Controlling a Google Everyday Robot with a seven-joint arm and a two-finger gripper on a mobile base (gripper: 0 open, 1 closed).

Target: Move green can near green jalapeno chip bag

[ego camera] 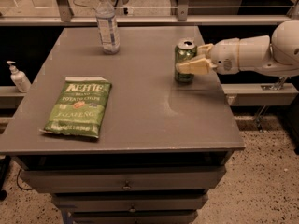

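You are working over a wide grey desk that is carrying everything in play. The green jalapeno chip bag is lying flat near the front left, label up, and it is far the larger of the two task items. A clear plastic bottle is standing upright at the back, well apart from both.

The green can is standing upright near the desk's right edge, well apart from the bag, so most of the carry across is lying ahead of you. The end effector is reaching in from the right at mid-can height. Its fingers are standing apart, one crossing the can's front face and the other sitting behind its upper right side, and they are not clearly clamping yet.

You are probably dealing with a light, thin-walled can: stiff enough around the middle, but smooth, slippery and easy to dent or tip. So you are wanting a moderate squeeze across the mid-body, below the rim, while keeping it upright.
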